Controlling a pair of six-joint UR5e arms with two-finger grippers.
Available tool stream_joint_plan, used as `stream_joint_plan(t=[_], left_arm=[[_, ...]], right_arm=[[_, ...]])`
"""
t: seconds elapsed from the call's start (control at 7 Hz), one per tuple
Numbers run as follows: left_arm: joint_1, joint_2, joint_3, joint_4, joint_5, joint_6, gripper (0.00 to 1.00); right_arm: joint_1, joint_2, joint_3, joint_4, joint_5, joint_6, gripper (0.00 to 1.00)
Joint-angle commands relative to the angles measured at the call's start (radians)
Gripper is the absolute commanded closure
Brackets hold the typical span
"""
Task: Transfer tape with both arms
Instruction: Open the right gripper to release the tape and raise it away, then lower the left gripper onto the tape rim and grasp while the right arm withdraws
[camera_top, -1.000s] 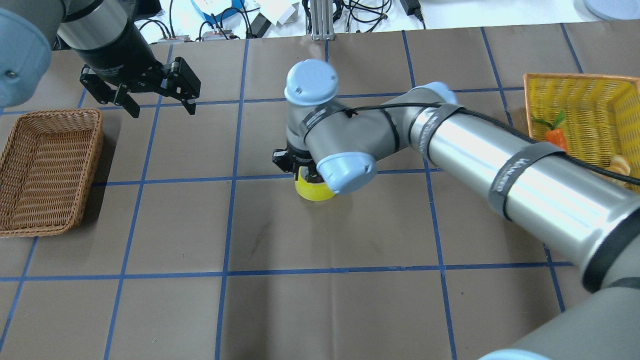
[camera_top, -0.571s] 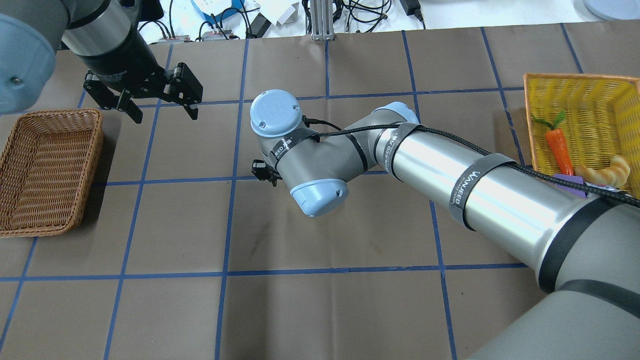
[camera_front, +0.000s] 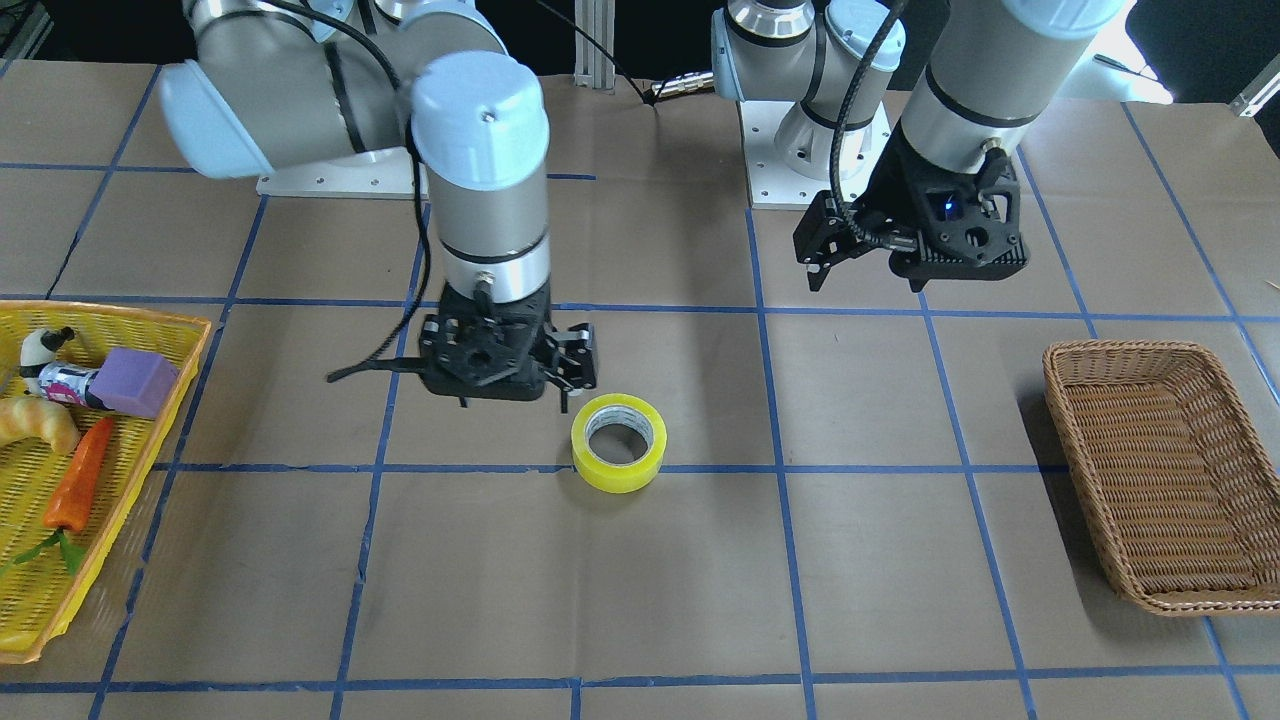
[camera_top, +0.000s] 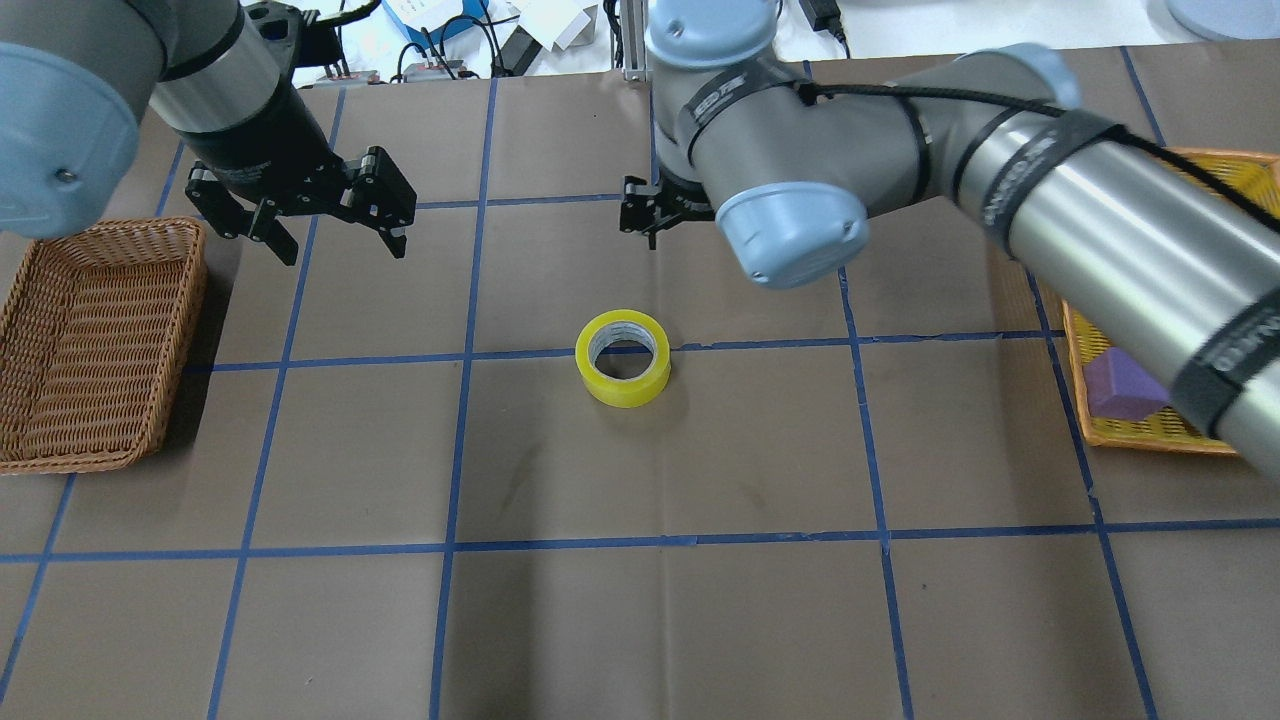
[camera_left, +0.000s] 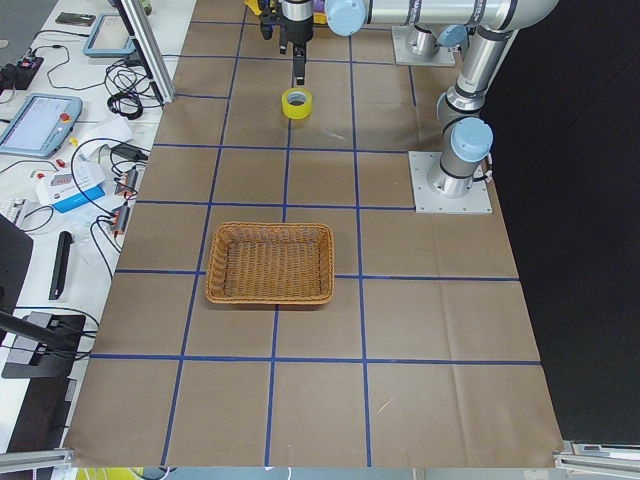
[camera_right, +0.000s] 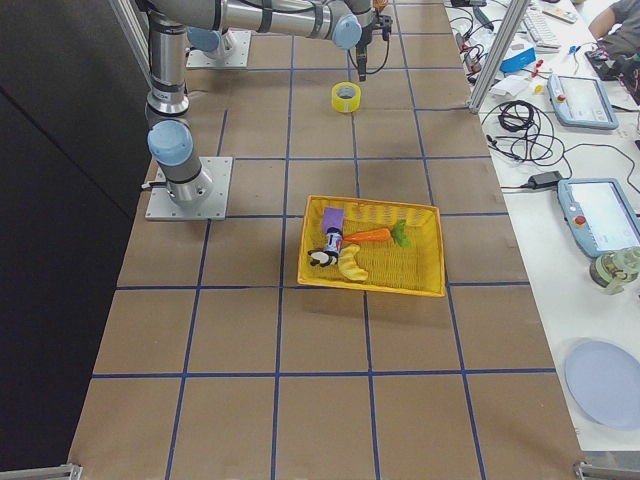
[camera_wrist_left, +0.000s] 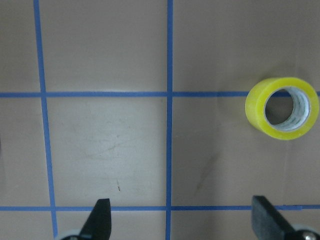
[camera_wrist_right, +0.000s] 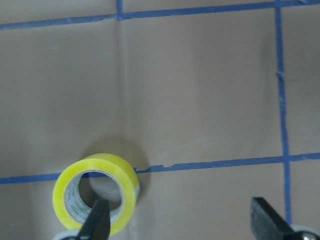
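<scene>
The yellow roll of tape (camera_top: 623, 357) lies flat on the brown table, on a blue grid line, held by nothing. It also shows in the front view (camera_front: 619, 441), the left wrist view (camera_wrist_left: 282, 107) and the right wrist view (camera_wrist_right: 97, 192). My right gripper (camera_top: 655, 215) is open and empty, hovering just past the tape on the far side (camera_front: 560, 370). My left gripper (camera_top: 338, 238) is open and empty, raised over the table well to the left of the tape (camera_front: 865, 272).
A brown wicker basket (camera_top: 90, 340) sits at the table's left edge. A yellow basket (camera_front: 120, 315) at the right edge holds a carrot (camera_front: 78, 475), a purple block (camera_top: 1120, 385) and other toys. Blue tape lines grid the table.
The right gripper, which was down on the tape, has let it go and moved away to the far side. The left gripper has shifted slightly toward the middle.
</scene>
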Motion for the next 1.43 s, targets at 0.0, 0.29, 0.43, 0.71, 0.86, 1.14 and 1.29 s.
stream_joint_plan(t=[0.0,0.29,0.43,0.71,0.86,1.14,1.29], left_arm=[[-0.082,-0.105,-0.061,0.184,0.0,-0.152,0.0],[-0.23,-0.237,-0.106,0.319,0.014,-0.3,0.0],[-0.271,-0.314,-0.109,0.38,0.009,-0.344,0.0],[-0.341,-0.435,-0.117,0.538,0.017,-0.361,0.0],[-0.341,-0.464,-0.115,0.538,0.032,-0.355,0.09],[-0.342,-0.462,-0.117,0.523,0.055,-0.335,0.84],[-0.342,-0.454,-0.118,0.52,0.055,-0.334,1.0]], right_arm=[[-0.157,-0.148,0.002,0.163,-0.003,-0.163,0.0],[-0.203,-0.187,0.019,0.268,0.002,-0.2,0.0],[-0.202,-0.189,0.022,0.293,0.04,-0.2,0.0],[-0.213,-0.193,0.019,0.289,0.048,-0.205,0.0],[-0.204,-0.192,0.02,0.294,0.039,-0.205,0.0],[-0.235,-0.19,0.022,0.292,0.042,-0.309,0.0],[-0.239,-0.192,0.02,0.291,0.04,-0.311,0.0]])
